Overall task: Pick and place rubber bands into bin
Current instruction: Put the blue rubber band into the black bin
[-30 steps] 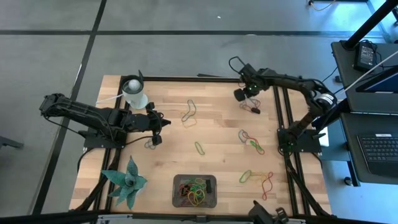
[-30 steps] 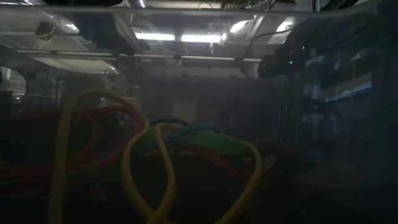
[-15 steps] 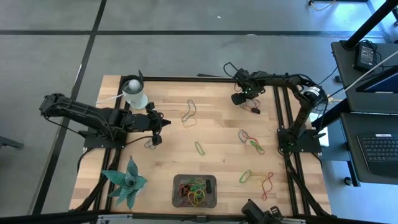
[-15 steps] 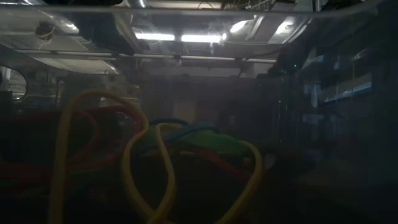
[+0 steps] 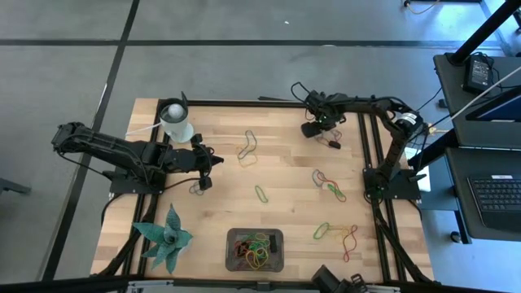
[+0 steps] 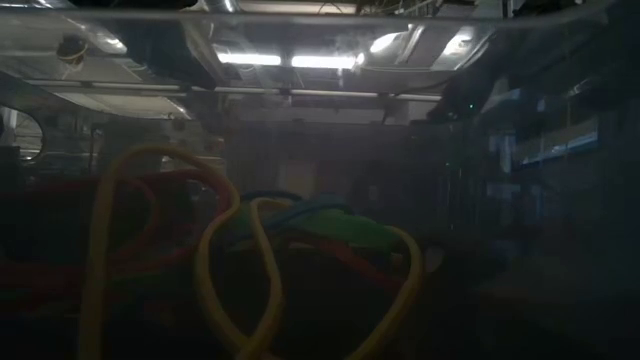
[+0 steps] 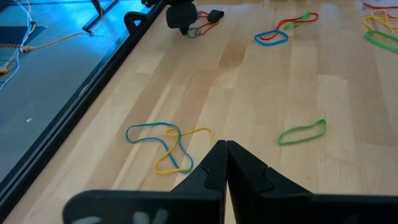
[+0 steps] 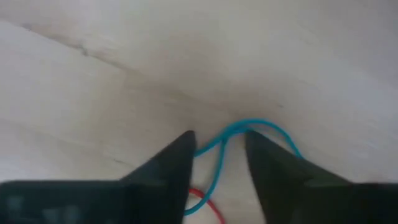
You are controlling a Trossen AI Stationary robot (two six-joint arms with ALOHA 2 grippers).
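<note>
Fingers of the right gripper (image 8: 217, 163), pinched a second ago, now stand apart astride a blue rubber band (image 8: 252, 132) on the table's (image 5: 285, 163) far right corner. Left gripper (image 7: 225, 152) stays closed, waiting mid-left. Bin (image 5: 256, 250) holds bands at the near edge.

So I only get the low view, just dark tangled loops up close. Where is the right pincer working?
Observer: The right pincer is down at the table's right edge, well away from the bin.
Operator: Has it grabbed anything?
Observer: Not yet. Its fingers stand open either side of a blue rubber band.
Operator: And the other arm?
Observer: The left pincer is shut and empty on the left side, near the white cup.
</note>
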